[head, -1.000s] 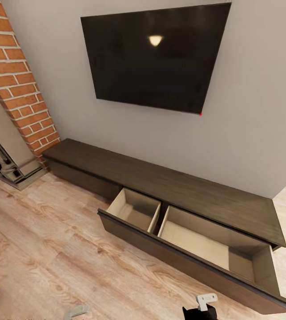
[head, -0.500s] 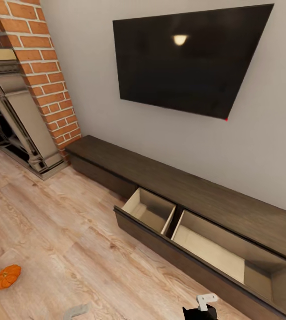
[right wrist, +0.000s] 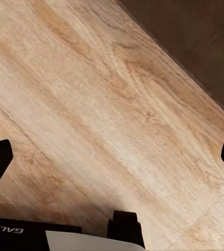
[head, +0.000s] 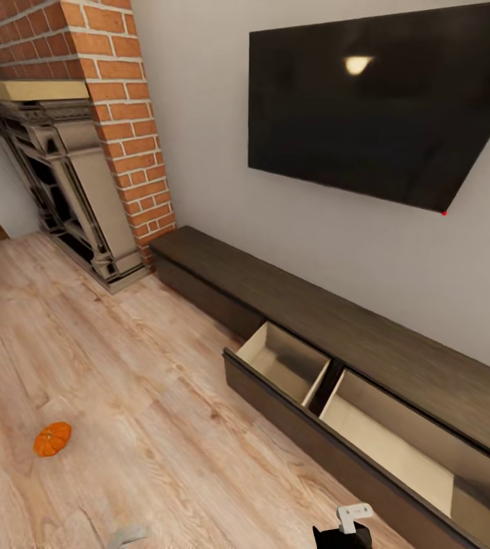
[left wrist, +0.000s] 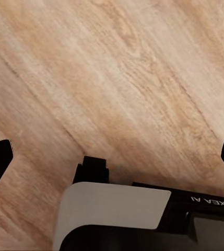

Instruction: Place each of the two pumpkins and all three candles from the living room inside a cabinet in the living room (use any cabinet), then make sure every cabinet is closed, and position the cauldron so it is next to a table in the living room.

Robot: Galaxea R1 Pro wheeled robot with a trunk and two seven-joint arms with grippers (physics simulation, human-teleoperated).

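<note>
Wooden floor [head: 161,457] holds one pumpkin [head: 52,438], well apart from the open-drawered cabinet [head: 366,335].

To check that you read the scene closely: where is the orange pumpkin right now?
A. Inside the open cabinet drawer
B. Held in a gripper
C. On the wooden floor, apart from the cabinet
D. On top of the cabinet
C: the head view shows the pumpkin lying on the bare floor, well away from the cabinet, whose open drawer holds nothing visible.
</note>
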